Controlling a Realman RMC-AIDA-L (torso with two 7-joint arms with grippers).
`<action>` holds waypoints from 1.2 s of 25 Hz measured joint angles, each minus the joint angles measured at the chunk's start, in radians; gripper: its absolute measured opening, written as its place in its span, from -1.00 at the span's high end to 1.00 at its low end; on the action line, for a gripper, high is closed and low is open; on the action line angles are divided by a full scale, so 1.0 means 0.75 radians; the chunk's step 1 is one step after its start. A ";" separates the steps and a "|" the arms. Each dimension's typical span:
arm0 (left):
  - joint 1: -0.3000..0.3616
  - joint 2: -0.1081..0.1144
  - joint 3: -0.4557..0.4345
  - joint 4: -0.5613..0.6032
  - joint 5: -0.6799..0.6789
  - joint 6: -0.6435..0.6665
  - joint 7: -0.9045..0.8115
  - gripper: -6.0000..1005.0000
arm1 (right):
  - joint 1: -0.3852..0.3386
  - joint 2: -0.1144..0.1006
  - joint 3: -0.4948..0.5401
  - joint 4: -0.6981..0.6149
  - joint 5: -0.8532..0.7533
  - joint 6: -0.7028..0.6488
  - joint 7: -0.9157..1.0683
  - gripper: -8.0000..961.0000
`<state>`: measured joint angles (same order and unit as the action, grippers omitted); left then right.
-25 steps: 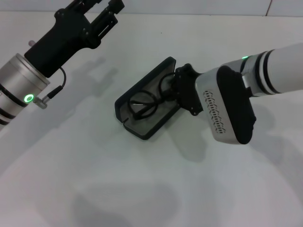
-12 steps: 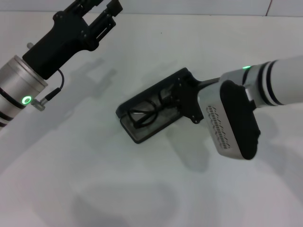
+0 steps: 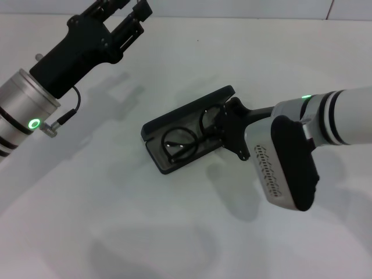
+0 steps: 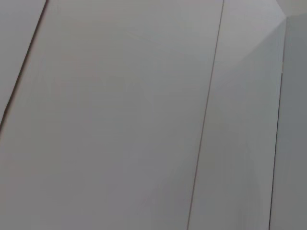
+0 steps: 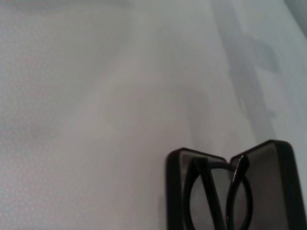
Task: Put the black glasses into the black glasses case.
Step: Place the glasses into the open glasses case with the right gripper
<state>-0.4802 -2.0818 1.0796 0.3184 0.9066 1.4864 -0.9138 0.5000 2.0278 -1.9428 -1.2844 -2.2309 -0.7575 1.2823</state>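
On white table [image 3: 174, 232], right end effector [image 3: 224, 129] at open black hard clamshell case's [image 3: 154, 129] end, finger state unclear; thin black wire-frame glasses [image 3: 189, 138] inside; left end effector [image 3: 125, 11] raised far-left, apart.

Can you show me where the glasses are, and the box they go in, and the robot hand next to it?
black glasses [image 3: 187, 138], head view, on one lens.
black glasses case [image 3: 152, 127], head view, on its rim.
right gripper [image 3: 224, 123], head view, at its tip.

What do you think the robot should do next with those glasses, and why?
Probably draw the right gripper back from the black glasses case, then close the lid. The black glasses already lie inside the open case on its grey lining, and the right gripper sits at the case's near end. Whether it still grips the frame is hidden. The left gripper hangs raised, far off.
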 joint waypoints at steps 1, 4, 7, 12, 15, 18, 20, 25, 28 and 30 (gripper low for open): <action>0.000 0.000 0.000 0.000 0.000 0.000 -0.003 -0.16 | -0.004 0.000 -0.014 0.004 -0.003 0.035 0.010 0.82; -0.002 0.002 0.002 0.001 0.001 0.000 -0.007 -0.16 | -0.006 0.000 -0.044 0.025 -0.004 0.097 0.020 0.81; -0.007 0.000 0.005 0.002 0.004 0.000 -0.007 -0.16 | -0.005 0.000 -0.051 0.038 -0.003 0.111 0.040 0.81; -0.008 -0.001 0.005 0.003 0.004 0.000 -0.009 -0.16 | 0.007 0.000 -0.061 0.056 0.004 0.147 0.094 0.81; -0.008 -0.002 0.005 0.003 0.004 0.002 -0.009 -0.16 | 0.007 0.000 -0.082 0.065 0.010 0.203 0.114 0.81; -0.008 -0.002 0.005 0.003 0.004 0.002 -0.009 -0.16 | 0.007 0.000 -0.100 0.068 0.013 0.216 0.131 0.80; -0.008 -0.002 0.005 0.003 0.004 0.002 -0.009 -0.16 | 0.008 0.000 -0.109 0.069 0.015 0.216 0.131 0.80; -0.006 -0.002 0.005 0.003 0.004 0.008 -0.009 -0.16 | 0.007 0.000 -0.133 0.065 0.012 0.211 0.153 0.76; -0.002 -0.002 0.005 0.003 0.004 0.010 -0.009 -0.16 | -0.003 0.000 -0.129 0.051 0.008 0.196 0.165 0.65; 0.001 -0.002 0.004 0.003 0.004 0.010 -0.009 -0.16 | -0.028 0.000 -0.101 0.018 0.010 0.169 0.166 0.58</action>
<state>-0.4791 -2.0832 1.0829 0.3206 0.9096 1.4942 -0.9204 0.4791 2.0277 -2.0186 -1.2710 -2.2235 -0.6304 1.4066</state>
